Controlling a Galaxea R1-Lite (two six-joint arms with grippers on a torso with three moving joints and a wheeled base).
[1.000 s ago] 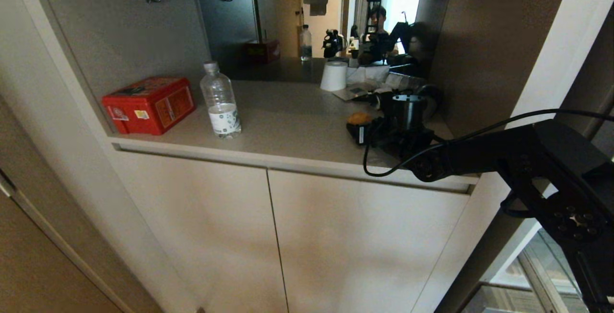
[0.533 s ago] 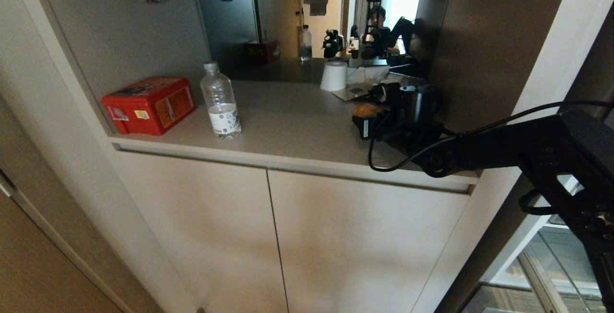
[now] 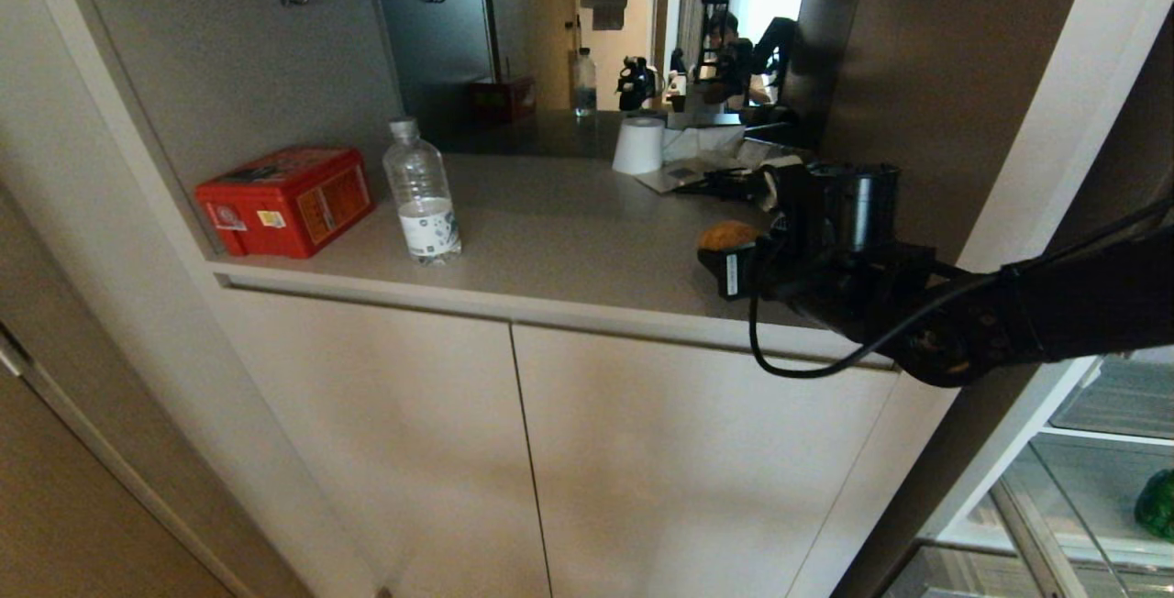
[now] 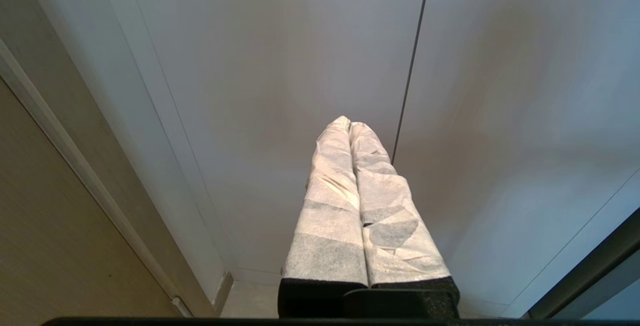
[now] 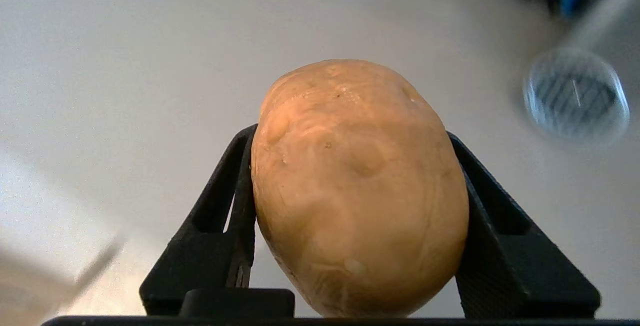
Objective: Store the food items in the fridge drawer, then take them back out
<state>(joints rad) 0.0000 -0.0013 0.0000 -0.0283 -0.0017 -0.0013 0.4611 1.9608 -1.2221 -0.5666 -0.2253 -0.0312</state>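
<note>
The right gripper (image 3: 725, 254) is lifting back off the counter (image 3: 550, 231), its jaws clamped on the potato (image 5: 360, 186); it should be keeping that squeeze steady while swinging toward the fridge.

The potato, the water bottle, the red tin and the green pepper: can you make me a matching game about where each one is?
Things:
1. potato
2. water bottle
3. red tin
4. green pepper

Places:
a. at the counter's left end
b. low down on a shelf, at the right edge of the head view
c. between the right gripper's fingers
d. standing just right of the tin

Pairs: 1-c, 2-d, 3-a, 4-b
</note>
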